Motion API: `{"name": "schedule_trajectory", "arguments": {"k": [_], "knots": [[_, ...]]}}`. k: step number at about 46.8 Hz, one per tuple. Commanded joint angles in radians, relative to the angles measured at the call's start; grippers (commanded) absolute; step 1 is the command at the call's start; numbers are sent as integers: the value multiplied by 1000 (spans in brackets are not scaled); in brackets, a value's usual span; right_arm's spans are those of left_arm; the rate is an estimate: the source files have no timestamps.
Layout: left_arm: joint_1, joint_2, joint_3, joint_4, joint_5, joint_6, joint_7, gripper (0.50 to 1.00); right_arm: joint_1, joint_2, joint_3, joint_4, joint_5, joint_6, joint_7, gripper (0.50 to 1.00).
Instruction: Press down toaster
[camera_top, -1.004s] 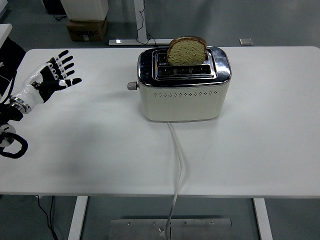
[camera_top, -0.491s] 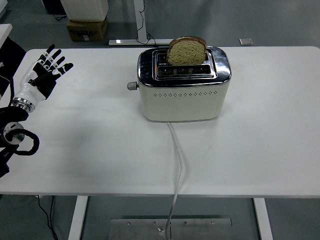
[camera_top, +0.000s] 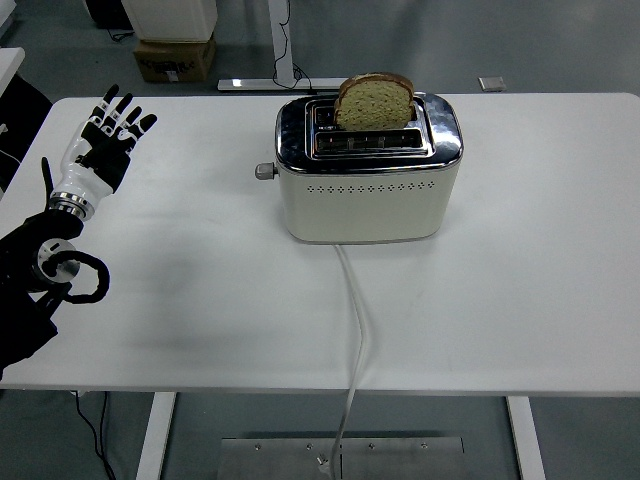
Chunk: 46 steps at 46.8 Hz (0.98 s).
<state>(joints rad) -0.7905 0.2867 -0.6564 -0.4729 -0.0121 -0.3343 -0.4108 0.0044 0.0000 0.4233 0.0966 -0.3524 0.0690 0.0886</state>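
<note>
Toaster (camera_top: 368, 175) sits on the far half of the table (camera_top: 520, 300), a little right of centre, its long side facing me and its cord (camera_top: 355, 330) running from the base toward the near edge and over it. One slice of bread (camera_top: 373, 101) stands high in the rear slot, most of it above the chrome top, so I judge the carriage is up and nothing has been pressed yet. The part I need is the lever (camera_top: 264, 171), a small grey knob that sticks out of the left end wall, near the top of its travel as far as I can tell. To do this well I should bring a fingertip or two over the knob from the left, settle on top of it, and push straight down along the end wall until it latches, not sideways, since a sideways shove could slide the whole thing on the smooth tabletop. My left hand (camera_top: 105, 145) is raised over the table's left end, well apart from the lever and to its left, at about the same depth, fingers spread and pointing away from me, holding nothing. My right arm is out of sight.
</note>
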Motion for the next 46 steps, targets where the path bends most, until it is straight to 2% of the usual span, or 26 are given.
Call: {"name": "schedule_trajectory", "arguments": {"k": [1, 7, 15, 22, 46], "knots": [[0, -32, -2, 23, -2, 1, 0, 1000, 0, 0, 0, 0, 0, 0, -1, 1000], [0, -67, -14, 71, -3, -2, 0, 1000, 0, 0, 0, 0, 0, 0, 0, 1000], [0, -80, -57, 76, -22, -2, 0, 1000, 0, 0, 2, 0, 0, 0, 0, 1000], [0, -83, -66, 80, -78, -2, 1, 1000, 0, 0, 0, 0, 0, 0, -1, 1000], [-3, -96, -68, 100, -78, -5, 4, 1000, 0, 0, 0, 3, -2, 0, 0, 1000]]}}
